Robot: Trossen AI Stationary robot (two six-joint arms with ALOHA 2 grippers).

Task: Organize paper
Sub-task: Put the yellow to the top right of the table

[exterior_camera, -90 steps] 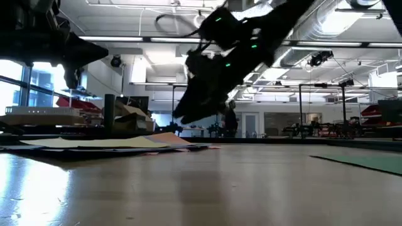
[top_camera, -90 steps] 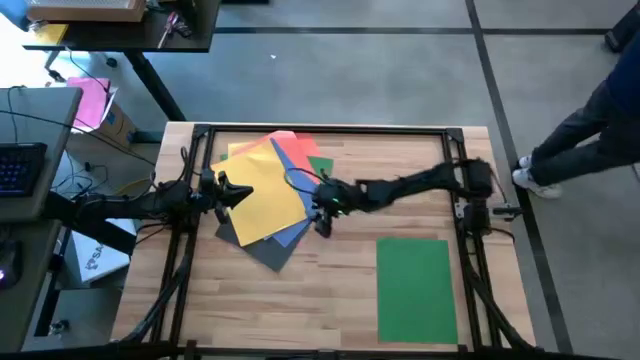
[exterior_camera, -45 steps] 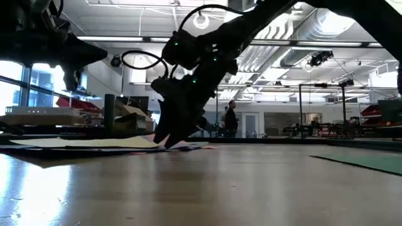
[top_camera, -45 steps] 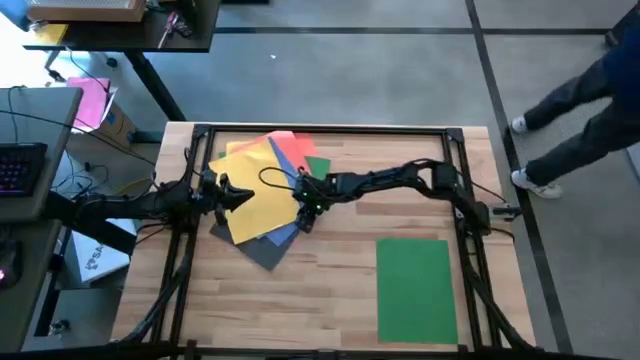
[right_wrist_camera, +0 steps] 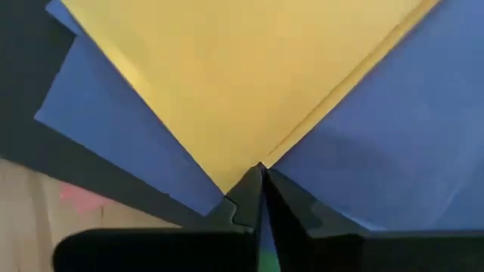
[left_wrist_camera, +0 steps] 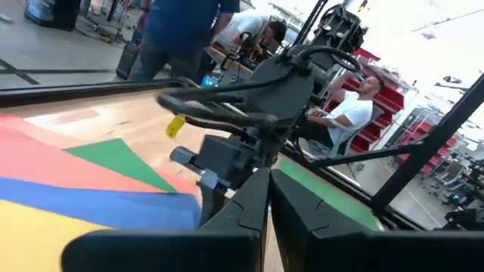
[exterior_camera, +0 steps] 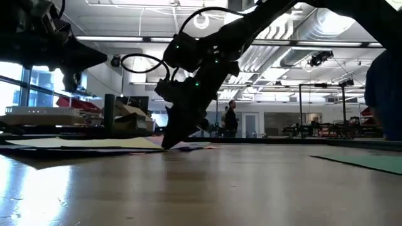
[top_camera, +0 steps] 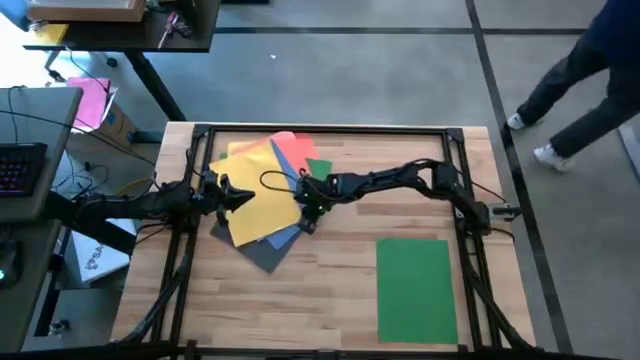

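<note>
The paper lies as a fanned pile at the table's left middle. A yellow sheet (top_camera: 262,195) is on top, with blue (top_camera: 290,236), dark grey (top_camera: 262,252), orange (top_camera: 293,150) and green (top_camera: 320,166) showing under it. One green sheet (top_camera: 415,288) lies flat by itself at the near right. My right gripper (top_camera: 308,215) is shut and tipped down at the yellow sheet's right corner. My left gripper (top_camera: 240,195) is shut and held above the pile's left side (exterior_camera: 69,56), touching nothing. My right gripper has its shut fingertips (right_wrist_camera: 259,172) down at the tip of the yellow sheet's corner (right_wrist_camera: 246,155), where it overlaps the blue sheet. The fingers slant down from the table's right. Whether the corner is between them cannot be told. The sheets lie flat on the table.
A dark metal frame (top_camera: 330,128) runs round the table top. Bare wood (top_camera: 320,290) lies between the pile and the single green sheet. A person's legs (top_camera: 580,90) move on the floor beyond the table's right edge. A desk with a keyboard (top_camera: 20,165) stands at the left.
My right gripper has gone toward the table's left edge and down onto the pile, reaching the yellow sheet's corner at least a second and a half ago and staying there since. The sheets have shifted slightly to the left. The person at the right has walked on.
</note>
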